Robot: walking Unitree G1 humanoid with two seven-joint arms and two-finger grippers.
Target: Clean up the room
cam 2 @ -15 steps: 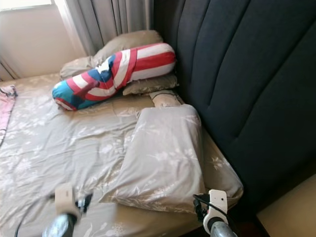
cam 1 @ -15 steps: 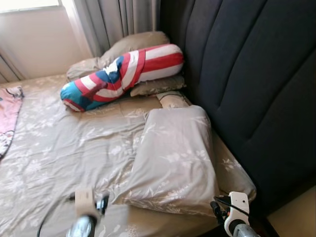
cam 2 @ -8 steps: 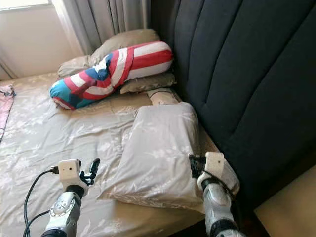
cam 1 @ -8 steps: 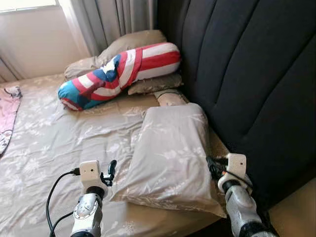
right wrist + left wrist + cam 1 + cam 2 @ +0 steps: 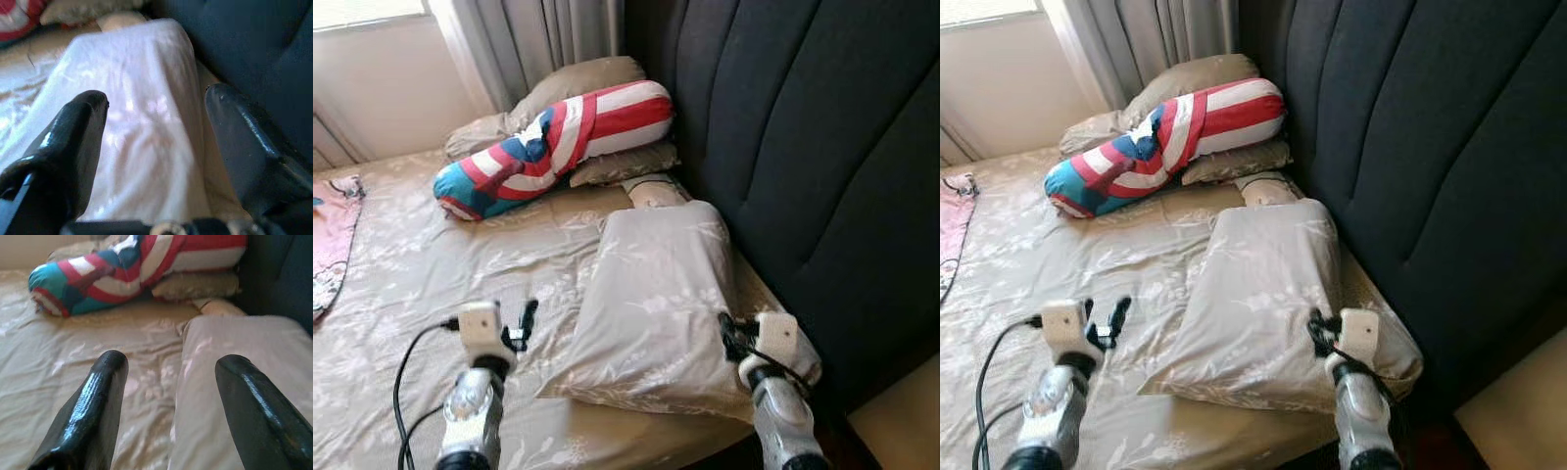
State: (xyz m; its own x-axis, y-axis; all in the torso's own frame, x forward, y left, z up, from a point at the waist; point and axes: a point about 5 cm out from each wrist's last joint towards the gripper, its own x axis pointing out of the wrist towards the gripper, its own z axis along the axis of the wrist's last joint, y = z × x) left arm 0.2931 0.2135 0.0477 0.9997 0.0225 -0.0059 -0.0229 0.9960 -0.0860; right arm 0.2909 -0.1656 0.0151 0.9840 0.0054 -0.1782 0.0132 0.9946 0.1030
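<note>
A beige floral pillow (image 5: 656, 294) lies flat on the bed beside the dark headboard (image 5: 822, 166). My left gripper (image 5: 522, 323) hovers open over the sheet just left of the pillow's near edge. In the left wrist view its fingers (image 5: 98, 396) frame the sheet and the pillow's side (image 5: 220, 338). My right gripper (image 5: 728, 333) is open above the pillow's near right corner, close to the headboard. The right wrist view has the pillow (image 5: 142, 83) between its two spread fingers (image 5: 78, 132). A red, white and blue striped bolster (image 5: 558, 147) rests farther back on two beige pillows (image 5: 578, 83).
The beige floral sheet (image 5: 431, 274) is wrinkled across the bed. A pink cloth (image 5: 333, 235) lies at the bed's left edge. Grey curtains (image 5: 548, 39) and a light wall stand behind the bed. A small cream cushion (image 5: 656, 193) sits between the pillow and the bolster.
Both arms have risen from the lower edge of the picture toward the pillow. The left gripper now sits beside its left edge and the right gripper over its near right corner.
</note>
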